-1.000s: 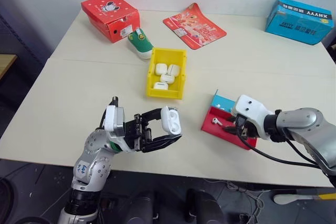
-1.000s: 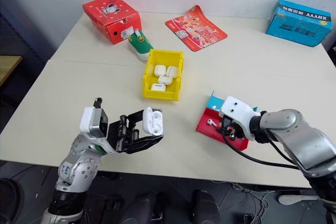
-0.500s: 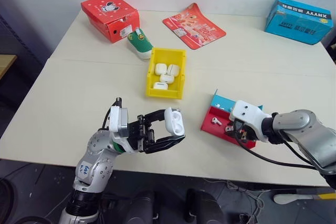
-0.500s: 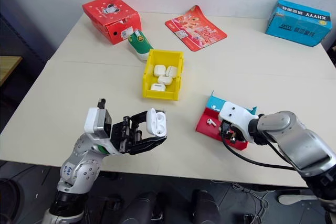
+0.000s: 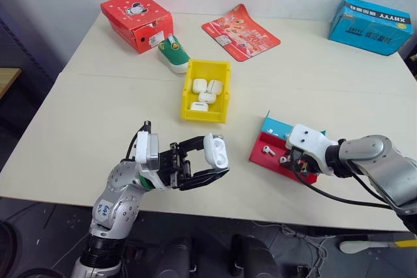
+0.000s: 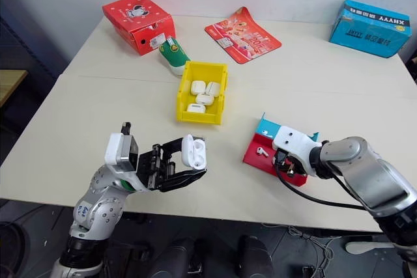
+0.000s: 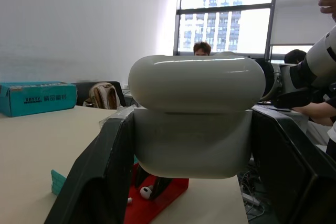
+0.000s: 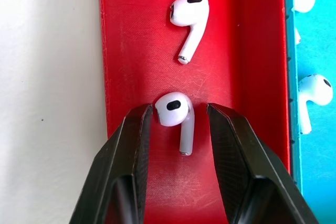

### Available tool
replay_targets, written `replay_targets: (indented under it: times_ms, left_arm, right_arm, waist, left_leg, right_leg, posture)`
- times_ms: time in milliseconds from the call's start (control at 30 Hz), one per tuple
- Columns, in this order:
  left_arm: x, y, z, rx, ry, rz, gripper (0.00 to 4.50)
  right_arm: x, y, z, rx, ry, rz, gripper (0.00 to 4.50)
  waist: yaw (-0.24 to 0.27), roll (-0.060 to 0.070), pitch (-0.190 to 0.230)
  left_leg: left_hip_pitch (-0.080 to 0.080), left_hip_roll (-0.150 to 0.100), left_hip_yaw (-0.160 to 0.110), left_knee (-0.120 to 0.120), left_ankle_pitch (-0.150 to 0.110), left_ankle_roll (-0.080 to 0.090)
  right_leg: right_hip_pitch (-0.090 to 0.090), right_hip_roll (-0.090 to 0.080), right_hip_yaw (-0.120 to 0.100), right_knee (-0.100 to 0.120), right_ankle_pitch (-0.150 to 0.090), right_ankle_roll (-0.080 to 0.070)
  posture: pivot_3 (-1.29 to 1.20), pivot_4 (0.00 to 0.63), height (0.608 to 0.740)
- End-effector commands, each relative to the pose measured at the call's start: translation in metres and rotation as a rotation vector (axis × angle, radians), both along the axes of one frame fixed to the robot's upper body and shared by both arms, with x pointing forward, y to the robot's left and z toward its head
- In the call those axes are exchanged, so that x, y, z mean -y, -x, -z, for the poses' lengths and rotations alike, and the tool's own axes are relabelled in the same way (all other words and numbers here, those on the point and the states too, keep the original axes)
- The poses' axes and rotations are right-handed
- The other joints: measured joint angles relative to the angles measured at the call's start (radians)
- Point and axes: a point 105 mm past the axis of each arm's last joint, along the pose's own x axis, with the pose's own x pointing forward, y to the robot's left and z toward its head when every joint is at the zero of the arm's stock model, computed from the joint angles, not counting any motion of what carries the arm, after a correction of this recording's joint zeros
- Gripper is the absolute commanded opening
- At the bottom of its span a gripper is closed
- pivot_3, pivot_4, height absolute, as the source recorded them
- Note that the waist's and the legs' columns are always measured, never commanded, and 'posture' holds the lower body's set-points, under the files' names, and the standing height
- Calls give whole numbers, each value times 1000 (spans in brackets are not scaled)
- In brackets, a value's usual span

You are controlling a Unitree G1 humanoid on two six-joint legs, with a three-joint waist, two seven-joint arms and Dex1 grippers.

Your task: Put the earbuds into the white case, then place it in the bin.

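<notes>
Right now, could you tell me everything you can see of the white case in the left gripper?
The white case is a small, glossy, rounded-rectangular shell of what looks like smooth plastic. A seam between lid and body shows in the left wrist view, and the lid is open. The left gripper is shut on it, black fingers pressing its two sides, holding it off the table near the front edge.

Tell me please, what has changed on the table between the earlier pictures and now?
Very little. The left gripper, shut on the white case, drifted slightly toward the red tray early on, then held still. The right gripper stayed low over that tray, its fingers apart around one earbud, not yet closed. The yellow bin, boxes and pamphlet did not move.
</notes>
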Motion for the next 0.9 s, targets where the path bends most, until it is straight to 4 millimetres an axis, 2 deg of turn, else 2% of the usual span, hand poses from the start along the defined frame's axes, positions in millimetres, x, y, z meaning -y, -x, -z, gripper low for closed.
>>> replay_targets:
  times_ms: [33, 833, 867, 900]
  left_arm:
    - [0, 5, -10, 48, 13, 12, 2821]
    - [0, 7, -9, 46, 9, 4, 2821]
    - [0, 7, -9, 45, 9, 3, 2821]
    - [0, 7, -9, 45, 9, 2, 2821]
  right_arm:
    - [-4, 1, 0, 6, -15, -5, 1677]
    - [5, 2, 10, -14, 3, -2, 1677]
    - [5, 3, 11, -15, 2, -2, 1308]
    - [5, 3, 11, -15, 2, -2, 1155]
  waist:
    - [0, 0, 0]
    - [0, 0, 0]
    - [0, 0, 0]
    - [0, 0, 0]
  left_leg:
    - [0, 0, 0, 0, 0, 0]
    - [0, 0, -1, 4, 0, 0]
    - [0, 0, -1, 4, 0, 0]
    - [1, 0, -1, 4, 0, 0]
  right_leg:
    - [0, 0, 0, 0, 0, 0]
    - [1, -1, 0, 2, 0, 0]
    - [1, -1, 0, 2, 0, 0]
    - [1, -1, 0, 2, 0, 0]
  posture:
    - [0, 150, 740]
    - [0, 150, 740]
    - [0, 150, 740]
    - [0, 150, 740]
